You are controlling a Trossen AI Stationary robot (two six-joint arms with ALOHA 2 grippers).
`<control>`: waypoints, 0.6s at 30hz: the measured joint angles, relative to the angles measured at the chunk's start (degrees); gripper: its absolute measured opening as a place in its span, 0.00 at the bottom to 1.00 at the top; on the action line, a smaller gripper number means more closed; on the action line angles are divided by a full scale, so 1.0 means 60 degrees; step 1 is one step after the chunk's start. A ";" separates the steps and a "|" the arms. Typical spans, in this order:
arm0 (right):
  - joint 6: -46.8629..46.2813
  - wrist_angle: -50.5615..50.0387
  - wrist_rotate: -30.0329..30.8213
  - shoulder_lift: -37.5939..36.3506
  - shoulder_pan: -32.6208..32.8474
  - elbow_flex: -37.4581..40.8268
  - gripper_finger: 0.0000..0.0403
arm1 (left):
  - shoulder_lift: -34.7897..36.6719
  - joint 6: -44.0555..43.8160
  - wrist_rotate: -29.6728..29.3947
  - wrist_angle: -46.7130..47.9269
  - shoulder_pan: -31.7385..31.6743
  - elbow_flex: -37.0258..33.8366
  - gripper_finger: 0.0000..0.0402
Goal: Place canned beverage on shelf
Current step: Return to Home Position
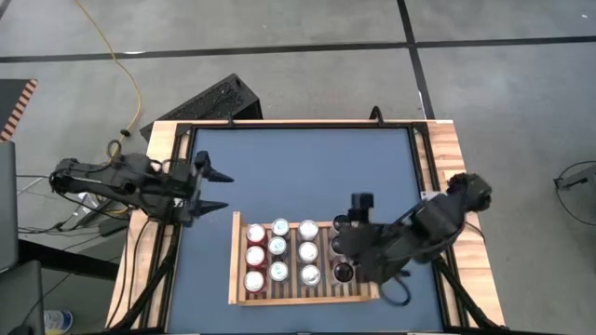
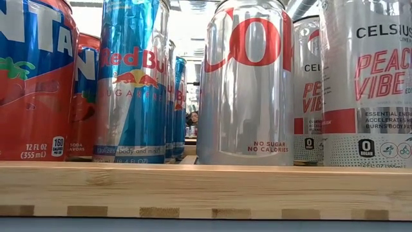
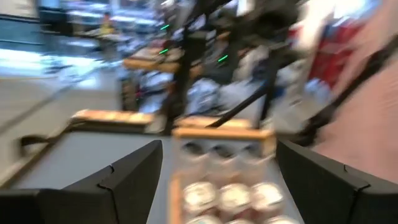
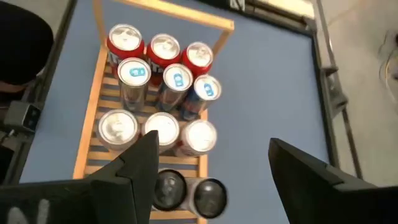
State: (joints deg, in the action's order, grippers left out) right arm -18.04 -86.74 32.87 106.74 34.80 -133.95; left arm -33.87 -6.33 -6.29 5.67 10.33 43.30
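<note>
Shelf (image 1: pixel 236 266) holds upright cans (image 1: pixel 279 247) (four rows); left claw (image 1: pixel 228 191) and right claw (image 4: pixel 212 144) both gape empty.

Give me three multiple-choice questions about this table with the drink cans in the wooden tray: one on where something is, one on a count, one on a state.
1. Where is the left gripper?
A. Over the blue tabletop, left of the flat light-wood slatted tray
B. Inside the tray
C. Over the tray's right end

2. How many red-topped drink cans stand in the tray?
A. One
B. Three
C. Six

3. What state is the right gripper in?
A. Shut on a can
B. Open, holding nothing
C. Shut and empty

Answers:
1 A: the high view shows it beyond the tray's left rim.
2 B: three red tops form one column.
3 B: the right wrist view shows its fingers wide apart with nothing held between them.
</note>
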 joint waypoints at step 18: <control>0.3458 0.2201 -0.3219 -0.3400 -0.1239 0.0420 0.66 | 0.0969 0.0826 0.3745 0.0554 -0.0004 0.0111 0.75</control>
State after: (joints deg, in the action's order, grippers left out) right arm 2.71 -73.53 13.56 86.34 27.36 -131.43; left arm -28.05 -1.38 16.18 8.99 10.31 43.97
